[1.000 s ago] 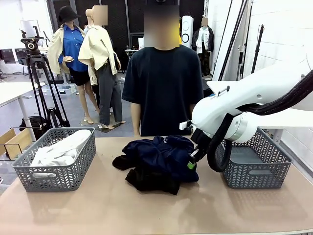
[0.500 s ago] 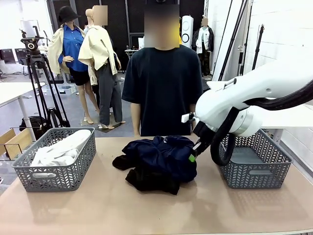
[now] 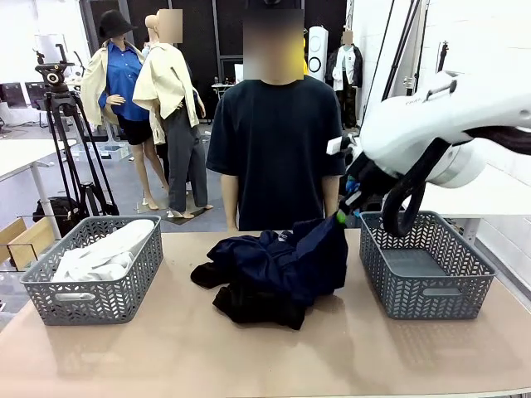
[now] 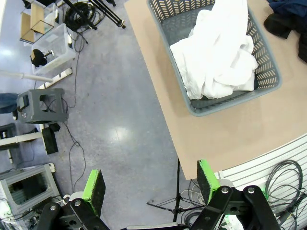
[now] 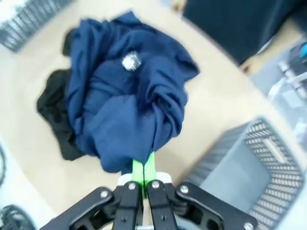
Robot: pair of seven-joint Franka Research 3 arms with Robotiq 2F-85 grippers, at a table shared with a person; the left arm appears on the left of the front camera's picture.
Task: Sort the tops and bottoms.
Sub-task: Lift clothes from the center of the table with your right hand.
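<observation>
A robotics lab: a camera tripod [image 3: 58,108], floor cables [image 4: 86,12] and a white robot arm [image 3: 431,124] at the table [image 3: 249,356].

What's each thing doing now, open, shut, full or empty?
White tops: piled in the left basket.
Right basket: empty.
Navy trousers: one end held up, rest heaped on table.
Black garment: crumpled on table.
Left gripper: jaws open.
Right gripper: jaws shut on navy trousers.

My right gripper [image 5: 143,168] pinches the blue bottoms [image 5: 127,103] tight between its green pads. A black piece [image 5: 52,112] lies beside them on the table [image 5: 218,103]. I see a grey basket [image 5: 268,148] nearby.
</observation>
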